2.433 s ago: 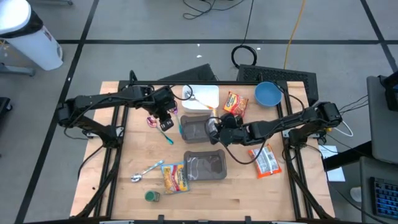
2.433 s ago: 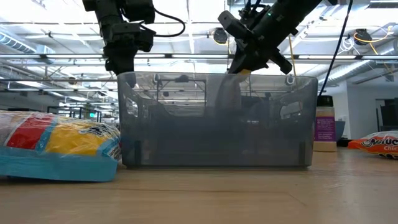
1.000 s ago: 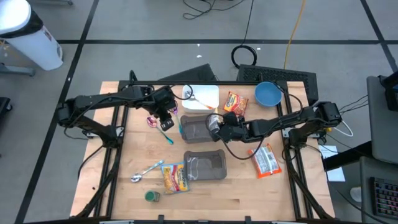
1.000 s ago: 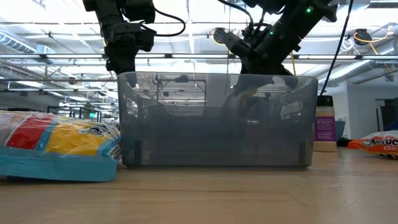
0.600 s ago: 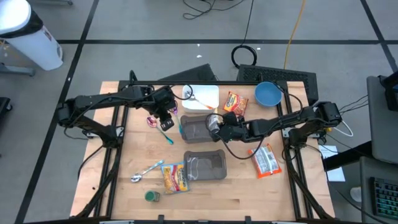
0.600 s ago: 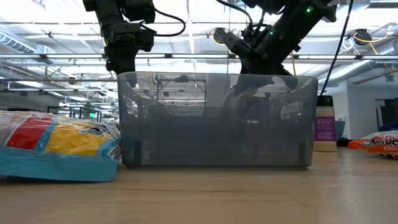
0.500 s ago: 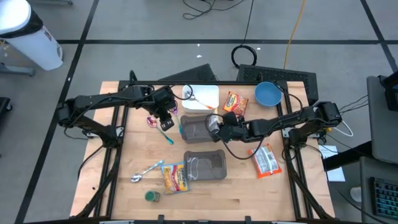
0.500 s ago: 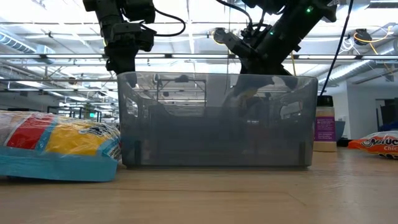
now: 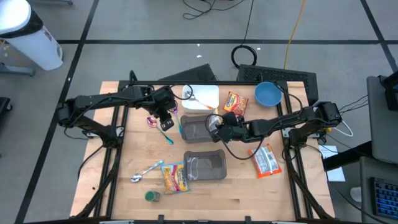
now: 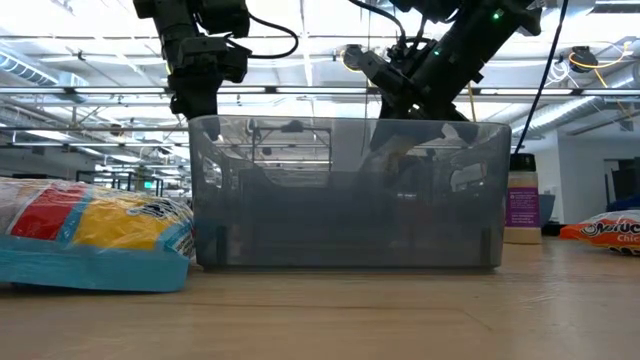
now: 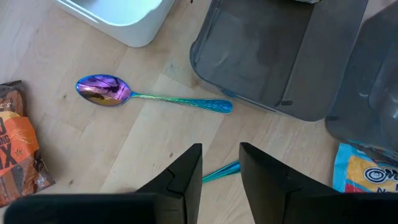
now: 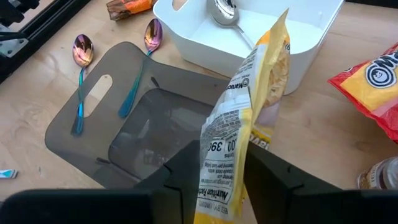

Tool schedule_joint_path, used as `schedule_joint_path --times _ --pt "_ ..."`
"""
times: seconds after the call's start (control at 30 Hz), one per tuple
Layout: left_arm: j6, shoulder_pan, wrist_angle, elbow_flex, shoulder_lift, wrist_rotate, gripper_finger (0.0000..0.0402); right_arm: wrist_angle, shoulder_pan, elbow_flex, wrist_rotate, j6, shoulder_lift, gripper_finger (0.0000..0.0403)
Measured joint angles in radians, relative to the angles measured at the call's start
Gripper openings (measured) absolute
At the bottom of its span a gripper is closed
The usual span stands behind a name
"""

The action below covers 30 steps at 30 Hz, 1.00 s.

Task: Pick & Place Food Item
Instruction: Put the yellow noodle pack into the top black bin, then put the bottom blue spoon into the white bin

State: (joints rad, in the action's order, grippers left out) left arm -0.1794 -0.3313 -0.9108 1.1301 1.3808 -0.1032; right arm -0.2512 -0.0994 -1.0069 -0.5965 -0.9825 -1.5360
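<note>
My right gripper [image 12: 214, 168] has just begun to loosen around the yellow snack packet [image 12: 245, 134]. A second ago it was clamped tight, and now my fingers stand a little apart with the packet upright between them; whether they still press on it I cannot tell. The packet hangs over the far grey bin [image 9: 196, 129], above its right-hand side, with the white tray [image 12: 249, 37] just beyond it. From bench height the yellow that showed through the near grey bin [image 10: 345, 195] a moment ago is no longer plain, so the packet may already be slipping, but I cannot be sure.

I read this as the release: carrying is done, and what remains is letting the packet fall inside the bin rather than across its rim. It is tall and light, so it could tip against the wall as it drops.

My left gripper [image 11: 221, 165] waits with fingers narrowly parted and nothing in them, over the bench [image 9: 124, 155] beside the coloured spoon [image 11: 149, 96].
</note>
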Motion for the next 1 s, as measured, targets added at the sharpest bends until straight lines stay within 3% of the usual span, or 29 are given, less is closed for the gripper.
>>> schedule_joint_path --times 0.43,1.0 --pt "0.016 0.0 0.0 0.0 0.0 0.0 0.0113 -0.011 0.007 0.0 0.001 0.044 0.014 0.0111" --pt "0.09 -0.016 -0.04 0.002 -0.001 -0.001 0.0113 -0.001 0.098 0.0 0.025 0.296 0.202 0.011"
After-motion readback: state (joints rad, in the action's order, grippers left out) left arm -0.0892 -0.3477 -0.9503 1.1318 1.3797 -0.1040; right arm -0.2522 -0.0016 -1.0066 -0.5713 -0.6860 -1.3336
